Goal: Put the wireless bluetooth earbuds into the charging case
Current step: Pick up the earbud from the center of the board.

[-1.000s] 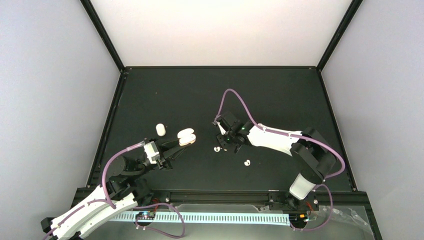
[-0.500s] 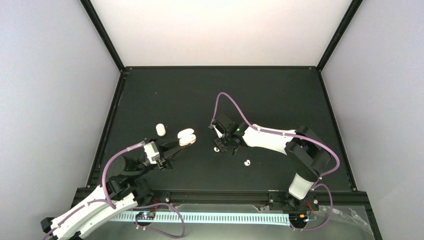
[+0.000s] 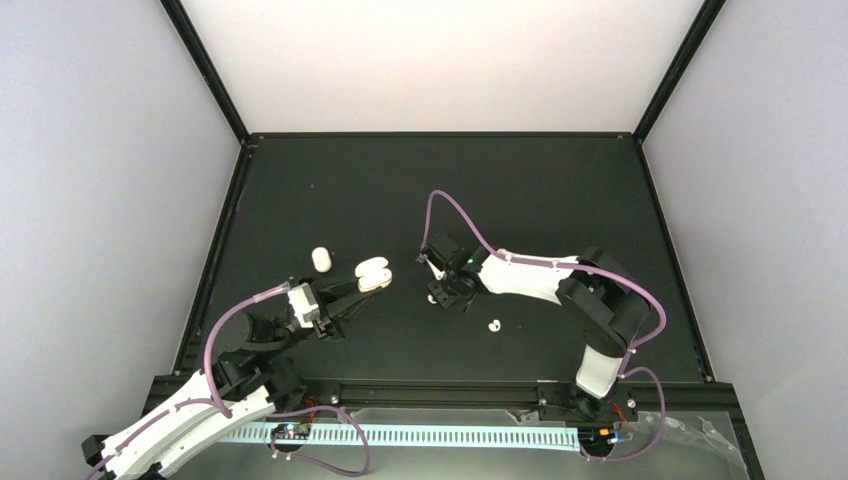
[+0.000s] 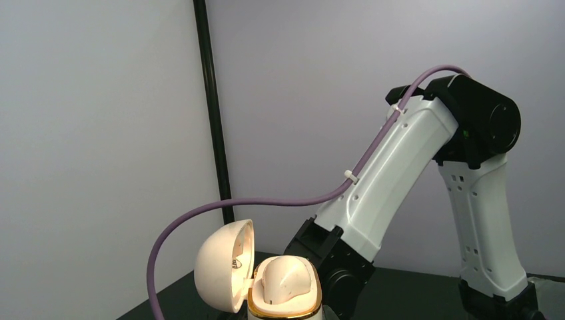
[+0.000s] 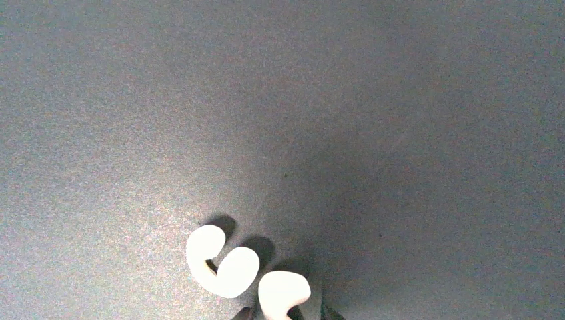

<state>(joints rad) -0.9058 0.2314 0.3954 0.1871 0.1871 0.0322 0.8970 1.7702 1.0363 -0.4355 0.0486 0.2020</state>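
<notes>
Left gripper [image 3: 361, 284] has its jaws clamped on the charging case [image 4: 284, 301], lid flipped open, with no earbud sitting inside yet. Right gripper [image 3: 440, 294] is down at the table [image 3: 560, 190] with an earbud [image 5: 283, 295] between its fingertips, though I can't tell if it's actually pinched. A curled earbud [image 5: 220, 263] lies just beside that one. A lone earbud [image 3: 494, 325] sits to the near right, and a white oval thing [image 3: 321, 259] is far-left of the case.

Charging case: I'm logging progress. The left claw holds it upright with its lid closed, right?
No: the left claw holds the charging case upright, but its lid is open, swung to one side, as the left wrist view shows.
</notes>
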